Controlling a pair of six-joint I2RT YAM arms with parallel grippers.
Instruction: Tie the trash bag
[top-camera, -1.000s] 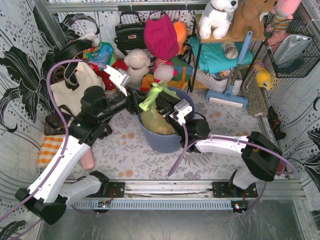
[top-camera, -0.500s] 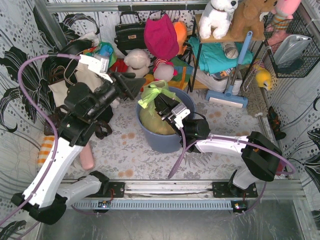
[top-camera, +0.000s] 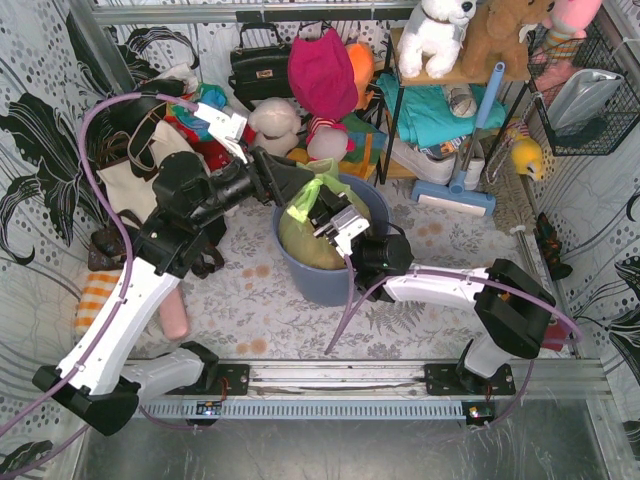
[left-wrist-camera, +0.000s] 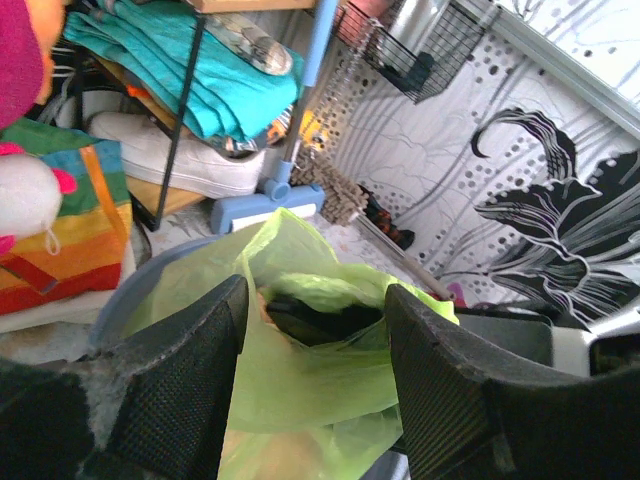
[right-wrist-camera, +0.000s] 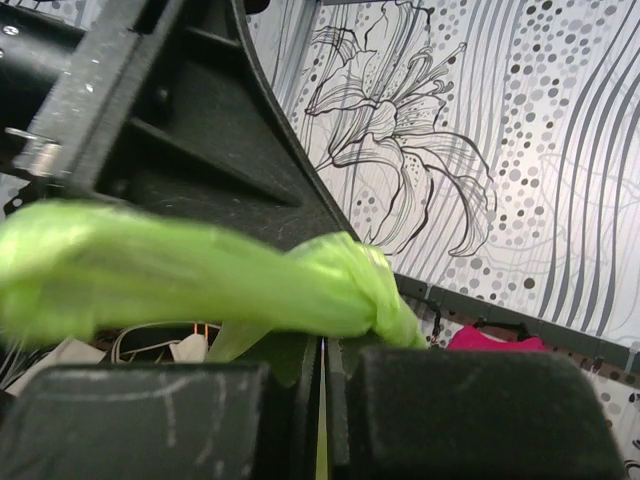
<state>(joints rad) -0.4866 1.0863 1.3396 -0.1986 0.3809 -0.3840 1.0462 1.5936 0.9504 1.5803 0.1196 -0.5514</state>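
Firmly, right claw (right-wrist-camera: 325, 365) pinches knotted neck of trash bag (right-wrist-camera: 200, 265).

Crowded bin (top-camera: 330, 285) mouth, open mat (top-camera: 265, 305) in front
Left gripper (top-camera: 298, 180) straddles the trash bag (top-camera: 300, 240) neck, right gripper (top-camera: 325, 222) pinches it; plush toys (top-camera: 272, 122) stand just behind.

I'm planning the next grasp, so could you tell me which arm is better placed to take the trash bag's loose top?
Probably left. The left gripper is open, its fingers either side of the trash bag; the right gripper is shut on a twisted strand of it.
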